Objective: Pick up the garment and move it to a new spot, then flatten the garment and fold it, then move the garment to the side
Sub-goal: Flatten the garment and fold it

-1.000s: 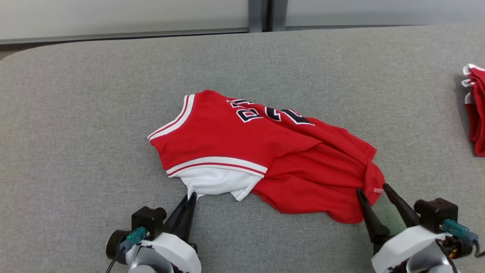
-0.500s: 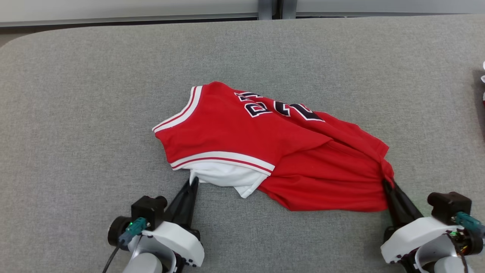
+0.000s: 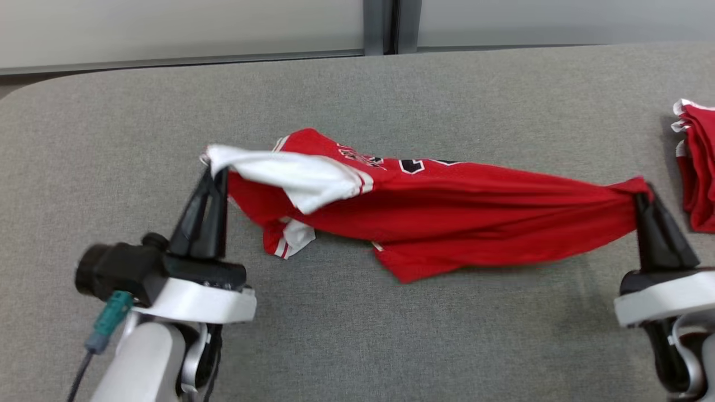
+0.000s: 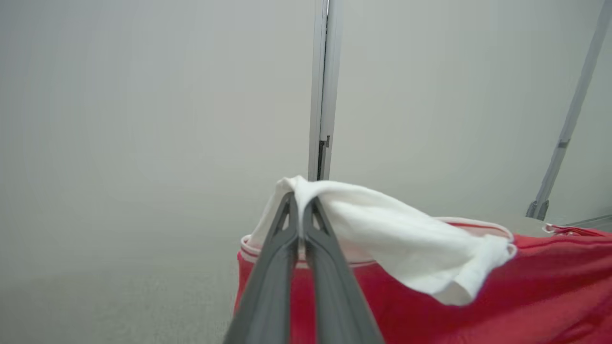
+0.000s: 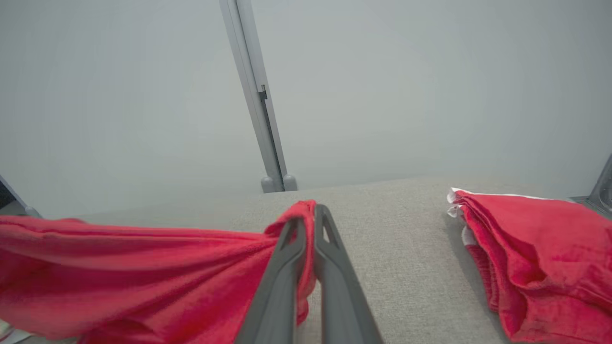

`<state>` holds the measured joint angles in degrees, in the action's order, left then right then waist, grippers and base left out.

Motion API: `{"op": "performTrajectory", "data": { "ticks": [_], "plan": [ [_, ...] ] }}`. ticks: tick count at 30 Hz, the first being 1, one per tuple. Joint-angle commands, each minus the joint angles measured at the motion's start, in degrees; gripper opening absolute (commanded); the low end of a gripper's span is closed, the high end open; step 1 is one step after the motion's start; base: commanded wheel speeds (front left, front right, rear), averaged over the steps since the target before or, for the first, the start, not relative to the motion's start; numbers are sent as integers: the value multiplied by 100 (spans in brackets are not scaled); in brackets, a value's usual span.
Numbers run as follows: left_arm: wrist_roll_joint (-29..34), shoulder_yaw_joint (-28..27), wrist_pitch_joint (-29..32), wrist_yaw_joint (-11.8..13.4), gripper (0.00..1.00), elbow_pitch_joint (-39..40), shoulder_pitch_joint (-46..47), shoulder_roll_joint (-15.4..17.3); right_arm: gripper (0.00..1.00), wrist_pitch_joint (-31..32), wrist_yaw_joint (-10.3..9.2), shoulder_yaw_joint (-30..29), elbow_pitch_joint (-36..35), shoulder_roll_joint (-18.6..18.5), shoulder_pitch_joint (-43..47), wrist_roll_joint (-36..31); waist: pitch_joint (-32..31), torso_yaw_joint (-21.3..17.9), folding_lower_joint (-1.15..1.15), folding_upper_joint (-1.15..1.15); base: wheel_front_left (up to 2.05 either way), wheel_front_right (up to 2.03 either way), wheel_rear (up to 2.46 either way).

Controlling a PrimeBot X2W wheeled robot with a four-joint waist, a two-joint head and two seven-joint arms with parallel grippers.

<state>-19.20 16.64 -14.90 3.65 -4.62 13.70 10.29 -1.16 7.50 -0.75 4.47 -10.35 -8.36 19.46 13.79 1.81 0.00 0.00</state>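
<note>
The red garment [image 3: 458,218] is strung low over the middle of the table [image 3: 357,335] between the left gripper [image 3: 215,172] and right gripper [image 3: 642,194], each clamped on a mere corner (white lining at the left), so pulling apart too hard might slip one thin hold and drop it.

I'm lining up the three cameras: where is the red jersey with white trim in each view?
Head view: red jersey with white trim, stretched across the middle.
Left wrist view: lower right, white flap at centre.
Right wrist view: lower left.
Shared landmark: grey upright wall post.
</note>
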Motion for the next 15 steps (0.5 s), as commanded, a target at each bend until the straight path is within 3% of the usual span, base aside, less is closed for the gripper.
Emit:
{"op": "performTrajectory", "data": {
  "ticks": [1, 9, 15],
  "plan": [
    [88, -96, -29, 72, 0, 365, 176, 84, 0, 19, -1, -94, -161, -99, -164, 24, -95, -38, 0, 0, 0, 0, 0],
    [281, -360, 195, 134, 0, 1679, 1196, 369, 0, 232, -1, -499, -1109, -344, -729, 103, -373, -85, 0, 0, 0, 0, 0],
    [279, -396, 719, 61, 0, 1997, 2107, 478, 0, 539, -1, -666, -1533, -428, -1065, 180, -591, -194, 0, 0, 0, 0, 0]
  ]
}}
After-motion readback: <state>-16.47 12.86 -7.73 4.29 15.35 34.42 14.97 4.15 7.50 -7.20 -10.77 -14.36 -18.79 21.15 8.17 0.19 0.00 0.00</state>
